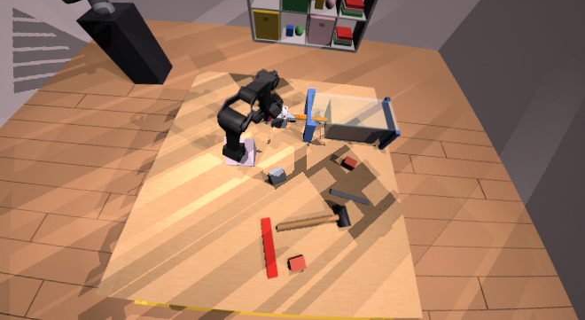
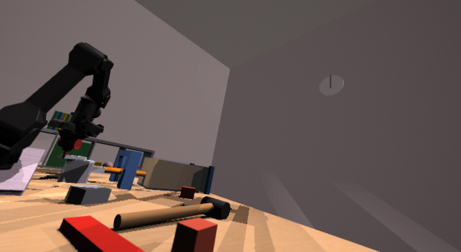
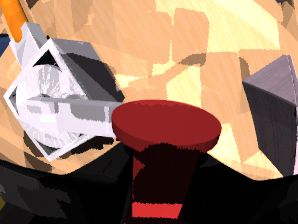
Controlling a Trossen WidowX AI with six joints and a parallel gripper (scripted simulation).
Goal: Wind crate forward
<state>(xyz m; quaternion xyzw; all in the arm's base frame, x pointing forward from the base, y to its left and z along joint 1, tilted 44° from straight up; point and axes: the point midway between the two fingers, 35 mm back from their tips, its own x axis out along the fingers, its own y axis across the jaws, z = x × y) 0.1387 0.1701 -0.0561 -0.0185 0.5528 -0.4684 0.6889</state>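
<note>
The grey winch (image 1: pixel 280 121) (image 2: pixel 74 171) stands near the arm. The handle's pale crank arm (image 3: pixel 75 114) lies across its top; the square key is hidden. My gripper (image 3: pixel 156 140) is shut on the handle's red knob (image 3: pixel 167 122) (image 2: pixel 77 144), beside the winch. An orange strap (image 1: pixel 305 117) (image 2: pixel 113 169) (image 3: pixel 14 20) runs from the winch through the blue frame (image 1: pixel 310 106) (image 2: pixel 130 170) at the cubby's mouth. The crate (image 1: pixel 354 133) (image 2: pixel 164 174) looks flat inside the clear-panelled cubby, its front a short gap behind the frame.
A grey block (image 1: pixel 277 175) (image 2: pixel 99 195) lies near the arm's pale base (image 1: pixel 248 158) (image 3: pixel 272 95). Farther off lie a mallet (image 1: pixel 308 222) (image 2: pixel 164 216), a grey bar (image 1: pixel 349 197), a red bar (image 1: pixel 269 247) (image 2: pixel 101 233) and small red blocks (image 1: pixel 297 263) (image 1: pixel 349 162).
</note>
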